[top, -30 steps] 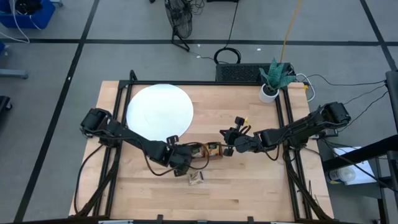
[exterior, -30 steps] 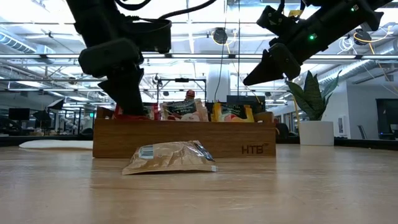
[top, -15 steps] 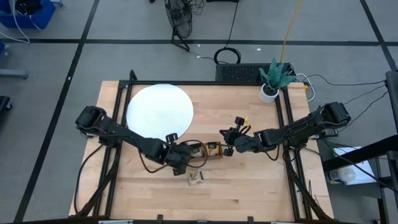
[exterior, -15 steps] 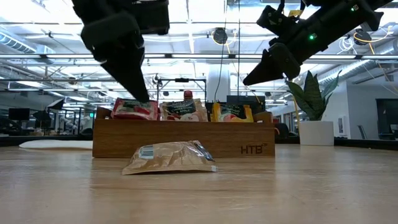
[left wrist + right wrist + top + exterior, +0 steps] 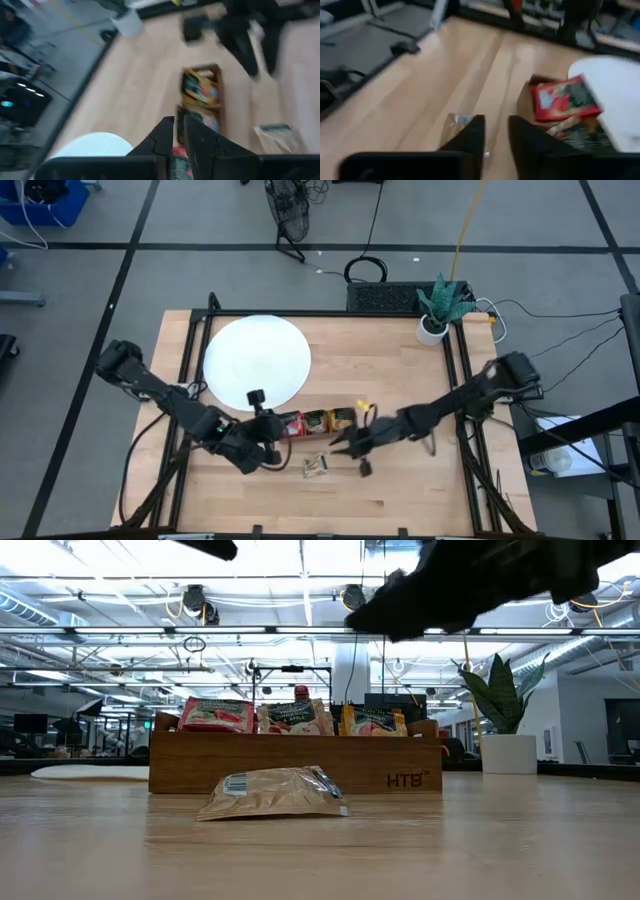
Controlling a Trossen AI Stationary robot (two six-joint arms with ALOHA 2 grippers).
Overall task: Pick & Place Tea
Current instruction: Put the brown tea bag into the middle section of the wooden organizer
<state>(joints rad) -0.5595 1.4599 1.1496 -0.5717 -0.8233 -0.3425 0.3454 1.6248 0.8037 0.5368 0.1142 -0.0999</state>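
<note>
The wooden tray (image 5: 322, 421) (image 5: 300, 765) holds upright tea sachets: red (image 5: 215, 714), dark-printed and yellow (image 5: 372, 721). One pale brown sachet (image 5: 317, 466) (image 5: 275, 793) lies flat on the table before it. My left gripper (image 5: 278, 442) (image 5: 179, 127) hangs above the tray's red end, its fingers almost together. My right gripper (image 5: 338, 443) (image 5: 496, 132) hovers open on the tray's near side, just right of the loose sachet (image 5: 456, 121). The white disc (image 5: 257, 360) lies far left. My left gripper holds nothing; the red seen in the slit between its two fingers is the sachet in the tray beyond. The fingers slant down toward the tray's length.
A potted plant (image 5: 435, 315) (image 5: 505, 730) stands at the far right corner. Black frame rails run along the table's left and right edges. Bare wood lies on the near side of the loose sachet and right of the tray.
My left gripper has risen out of the tray's red compartment, leaving the low view. My right gripper has swung from the tray's right end toward the near edge and tipped flatter, ending beside the loose sachet.
</note>
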